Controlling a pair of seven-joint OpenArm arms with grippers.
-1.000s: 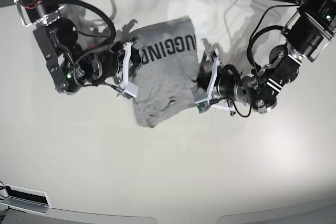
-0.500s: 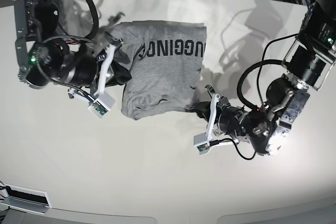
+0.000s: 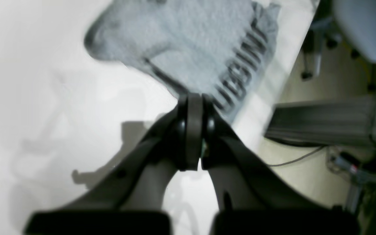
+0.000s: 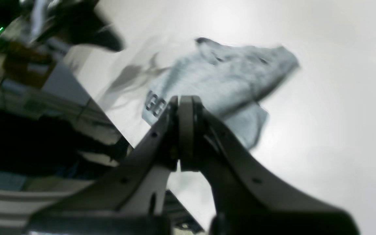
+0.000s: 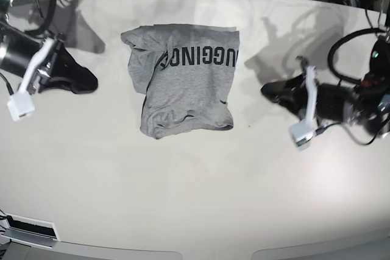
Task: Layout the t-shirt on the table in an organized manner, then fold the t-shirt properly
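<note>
Base view. T-shirt (image 5: 186, 83) lies on the worktop (image 5: 195, 199) toward the far middle, folded into a rough rectangle, black lettering face up along the far band. The near hem is rumpled and the left shoulder is bunched, so the packet is not square. Risk: if the next fold starts from this shape, the skew carries through and the layers end up uneven; a pinch on the bunched shoulder would likely lift more than one layer. Right end effector (image 5: 82, 80) sits well apart from the shirt on this view's left, left end effector (image 5: 274, 89) well apart on this view's right. Neither touches cloth.

Left wrist view. Left end effector (image 3: 193, 101) has its jaws pressed together, nothing between them. The t-shirt (image 3: 188, 45) lies beyond the tips, blurred, close to the worktop's far edge. Risk: a drag toward that edge could pull cloth over it.

Right wrist view. Right end effector (image 4: 184, 104) is likewise fully closed and empty. The t-shirt (image 4: 224, 85) is ahead of it, flat on the worktop (image 4: 338, 98). Risk: approaching with closed jaws would only push the fabric and wrinkle it; both must open before any grasp.
</note>
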